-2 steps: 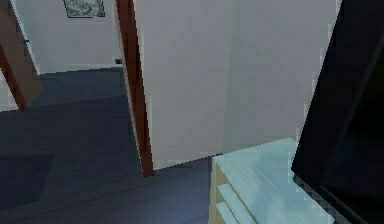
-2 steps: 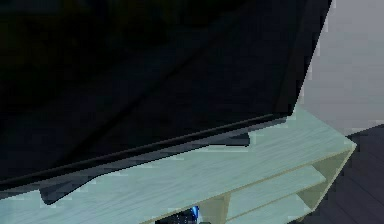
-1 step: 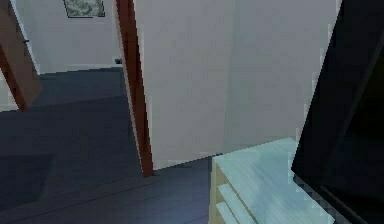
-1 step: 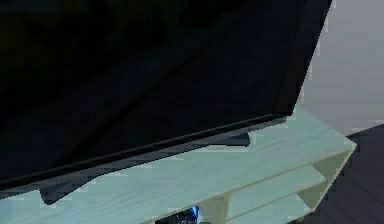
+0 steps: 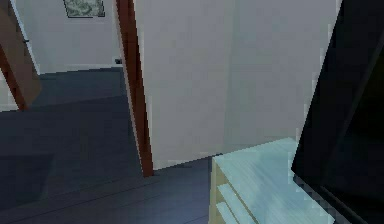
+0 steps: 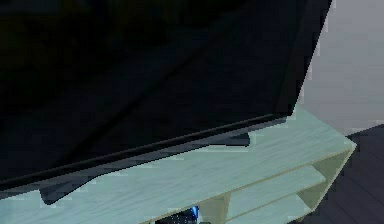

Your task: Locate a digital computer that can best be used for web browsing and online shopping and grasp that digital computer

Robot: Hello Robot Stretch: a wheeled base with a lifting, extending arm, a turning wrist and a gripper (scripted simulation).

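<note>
A large black flat screen [image 6: 140, 80] stands on a pale green low stand [image 6: 290, 150] in the arm side view. Its dark base [image 6: 150, 155] rests on the stand's top. The same black screen [image 5: 350, 120] rises at the forward view's right edge, above the stand's pale top [image 5: 260, 180]. A small dark and blue object [image 6: 185, 214] sits on a shelf inside the stand, at the bottom edge of the arm side view.
A white wall [image 5: 220, 70] faces me in the forward view, with a red-brown door frame [image 5: 135, 80] on its left. Beyond the frame lies dark floor [image 5: 70, 120], a far wall with a picture [image 5: 84, 8], and a brown door [image 5: 12, 60].
</note>
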